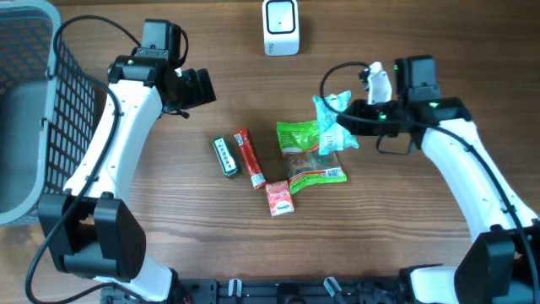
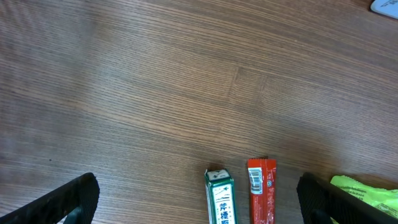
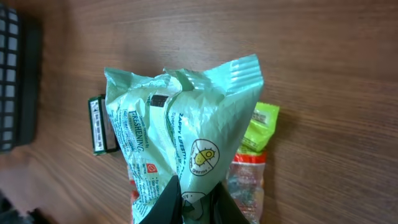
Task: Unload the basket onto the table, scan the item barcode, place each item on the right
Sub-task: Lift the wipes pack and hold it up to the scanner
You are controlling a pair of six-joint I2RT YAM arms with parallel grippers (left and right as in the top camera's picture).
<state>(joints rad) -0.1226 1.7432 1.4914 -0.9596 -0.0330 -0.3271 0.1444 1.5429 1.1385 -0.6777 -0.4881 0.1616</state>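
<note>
My right gripper [image 1: 344, 124] is shut on a pale teal wipes packet [image 1: 331, 120], held just above the table over the pile of items. In the right wrist view the packet [image 3: 180, 130] fans out from the pinching gripper [image 3: 198, 200], its printed side facing the camera. The white barcode scanner [image 1: 280, 27] stands at the far edge, in the middle. My left gripper [image 1: 199, 86] hovers open over bare wood. In its own view the left gripper [image 2: 198, 190] holds nothing, with a green box [image 2: 219, 199] and a red stick pack [image 2: 261, 193] below it.
On the table lie the green box [image 1: 224, 156], the red stick pack [image 1: 247, 157], a small red packet [image 1: 280, 198] and a green snack bag [image 1: 310, 160]. A grey wire basket [image 1: 34, 110] fills the left side.
</note>
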